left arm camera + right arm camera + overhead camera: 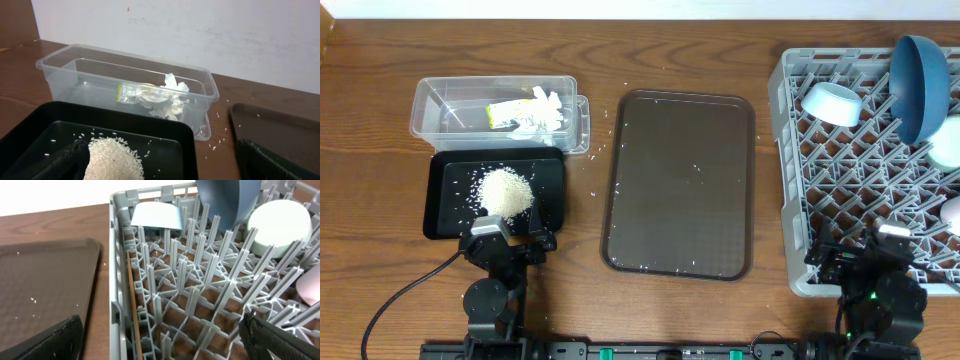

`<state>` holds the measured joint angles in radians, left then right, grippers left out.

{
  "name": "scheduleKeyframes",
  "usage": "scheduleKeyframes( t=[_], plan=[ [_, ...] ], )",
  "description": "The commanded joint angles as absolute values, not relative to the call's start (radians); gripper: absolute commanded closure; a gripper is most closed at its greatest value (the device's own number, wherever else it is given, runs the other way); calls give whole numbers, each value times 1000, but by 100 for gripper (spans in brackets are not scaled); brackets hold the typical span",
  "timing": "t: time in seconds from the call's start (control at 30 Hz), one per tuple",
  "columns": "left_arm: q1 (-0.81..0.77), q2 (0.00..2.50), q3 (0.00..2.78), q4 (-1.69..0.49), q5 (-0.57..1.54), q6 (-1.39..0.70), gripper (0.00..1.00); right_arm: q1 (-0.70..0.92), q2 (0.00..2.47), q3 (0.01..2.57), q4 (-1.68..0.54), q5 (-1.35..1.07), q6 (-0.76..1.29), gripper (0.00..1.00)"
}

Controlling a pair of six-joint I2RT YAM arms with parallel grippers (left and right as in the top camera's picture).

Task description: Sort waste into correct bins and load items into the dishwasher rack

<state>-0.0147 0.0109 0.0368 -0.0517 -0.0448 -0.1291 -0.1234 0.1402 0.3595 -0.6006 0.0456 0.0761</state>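
Crumpled tissues (542, 115) and a yellow-green wrapper (505, 113) lie in the clear tub (65, 62). A pile of rice (505, 190) sits in the black tray (445, 195). My left gripper (510, 240) hangs open at that tray's near edge, its fingers either side of the rice (115, 157). The grey rack (790, 180) holds the blue dish (920, 85), white bowl (832, 102), mint bowl (948, 142), pink cup (952, 212) and the thin stick (134, 310) along its left wall. My right gripper (162, 345) is open and empty over the rack's near left corner.
A large brown serving tray (680, 185) lies between the bins and the rack, with a few rice grains on it. More stray grains dot the wooden table (595, 150) beside the tub. A black cable (405, 290) runs from the left arm's gripper end.
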Motion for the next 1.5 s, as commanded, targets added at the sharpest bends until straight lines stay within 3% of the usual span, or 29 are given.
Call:
scheduleKeyframes(
  t=[0.0,0.33,1.47],
  plan=[
    [-10,4,4,-65,-60,-112,5,-124,73,304,-581,56,89,1],
    [-10,4,4,-65,-60,-112,5,-113,5,245,-296,55,89,1],
    [-10,4,4,-65,-60,-112,5,-97,5,34,-134,54,89,1]
  ],
)
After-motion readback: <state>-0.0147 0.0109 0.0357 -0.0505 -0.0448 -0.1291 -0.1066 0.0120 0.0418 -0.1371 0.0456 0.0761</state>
